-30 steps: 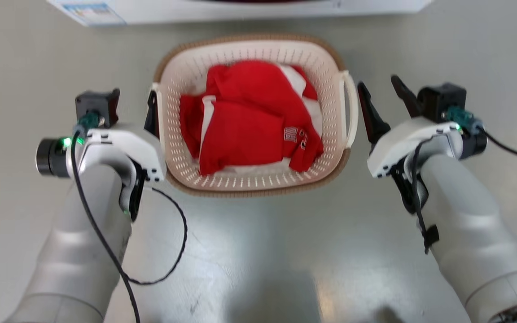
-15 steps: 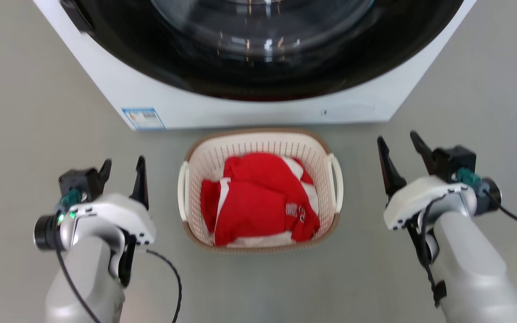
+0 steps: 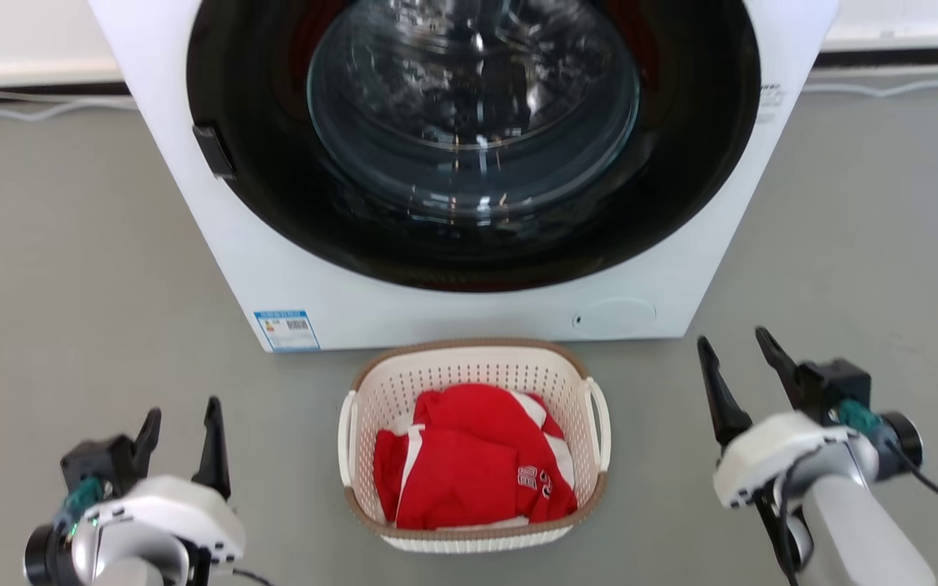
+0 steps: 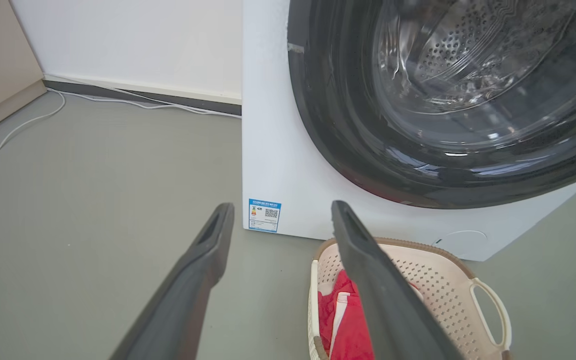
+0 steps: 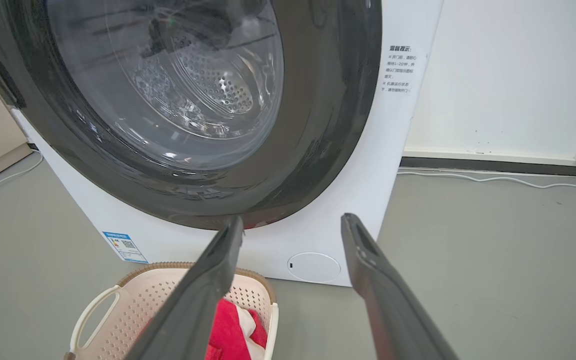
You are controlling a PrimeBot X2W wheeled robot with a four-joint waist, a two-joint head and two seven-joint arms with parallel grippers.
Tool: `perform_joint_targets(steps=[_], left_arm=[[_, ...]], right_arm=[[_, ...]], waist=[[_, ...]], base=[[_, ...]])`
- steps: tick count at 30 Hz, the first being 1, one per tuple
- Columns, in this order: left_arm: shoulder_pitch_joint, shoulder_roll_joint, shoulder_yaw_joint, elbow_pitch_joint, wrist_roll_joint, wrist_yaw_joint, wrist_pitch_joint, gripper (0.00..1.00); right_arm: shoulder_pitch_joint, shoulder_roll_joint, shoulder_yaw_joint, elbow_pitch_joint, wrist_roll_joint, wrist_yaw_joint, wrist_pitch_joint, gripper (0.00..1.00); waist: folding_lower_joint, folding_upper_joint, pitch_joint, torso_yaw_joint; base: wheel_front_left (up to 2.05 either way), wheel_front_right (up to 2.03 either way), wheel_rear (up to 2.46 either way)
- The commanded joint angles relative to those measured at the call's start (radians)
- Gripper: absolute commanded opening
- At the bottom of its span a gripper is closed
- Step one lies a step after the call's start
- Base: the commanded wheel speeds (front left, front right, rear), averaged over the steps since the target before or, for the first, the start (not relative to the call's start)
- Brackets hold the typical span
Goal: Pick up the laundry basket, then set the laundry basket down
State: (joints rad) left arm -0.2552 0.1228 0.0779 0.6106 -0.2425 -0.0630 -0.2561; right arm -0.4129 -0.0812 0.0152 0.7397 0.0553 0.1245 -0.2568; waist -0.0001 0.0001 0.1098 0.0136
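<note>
The laundry basket (image 3: 469,370) stands on the grey floor just in front of the washer, cream-white with a brown rim and white loop handles, holding red and white clothes (image 3: 473,468). My left gripper (image 3: 180,419) is open, well to the basket's left, touching nothing. Off to the basket's right my right gripper (image 3: 738,350) is open too, with nothing in it. In the left wrist view the basket (image 4: 448,280) sits at the lower right beyond my open gripper (image 4: 280,212). The right wrist view has the basket (image 5: 133,300) at the lower left of the open gripper (image 5: 293,222).
A white front-loading washer (image 3: 469,163) with a dark round glass door rises right behind the basket. White cables (image 4: 28,120) run along the wall's base on both sides. Bare grey floor (image 3: 70,268) lies left and right of the washer.
The head camera has risen and tilted up, so the washer fills the top and the basket looks smaller. Both grippers have drawn away from the basket's handles and stand wider apart from it.
</note>
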Motion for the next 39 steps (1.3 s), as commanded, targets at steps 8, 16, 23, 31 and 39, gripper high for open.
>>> perform_joint_targets(steps=[8, 16, 23, 31, 39], left_arm=[[0.127, -0.009, 0.077, -0.146, 0.033, -0.035, -0.006, 1.0], [0.218, -0.025, 0.107, -0.24, 0.064, -0.043, -0.006, 1.0], [0.265, -0.054, 0.083, -0.255, 0.068, -0.046, 0.0, 0.0], [0.28, -0.075, 0.084, -0.197, 0.045, -0.047, 0.011, 0.0], [0.273, -0.075, 0.08, -0.209, -0.048, -0.048, 0.035, 0.0]], right_arm=[[0.149, -0.033, 0.031, -0.162, 0.029, 0.006, -0.005, 1.0], [0.255, -0.04, 0.008, -0.261, 0.044, 0.006, -0.005, 1.0], [0.324, -0.027, -0.035, -0.291, 0.032, 0.0, 0.0, 0.0], [0.356, -0.014, -0.043, -0.236, 0.056, -0.001, 0.012, 0.0], [0.355, -0.011, -0.048, -0.255, 0.155, -0.001, 0.035, 0.0]], waist=[[0.0001, -0.0001, -0.074, 0.013], [0.0001, -0.0001, -0.113, 0.024], [0.0001, -0.0001, -0.127, 0.03], [0.0001, -0.0001, -0.128, 0.03], [0.0005, -0.0001, -0.128, 0.027]], base=[[0.0, 0.0, 0.0], [0.0, 0.0, 0.0], [0.0, 0.0, 0.0], [0.0, 0.0, 0.0], [0.0, 0.0, 0.0]])
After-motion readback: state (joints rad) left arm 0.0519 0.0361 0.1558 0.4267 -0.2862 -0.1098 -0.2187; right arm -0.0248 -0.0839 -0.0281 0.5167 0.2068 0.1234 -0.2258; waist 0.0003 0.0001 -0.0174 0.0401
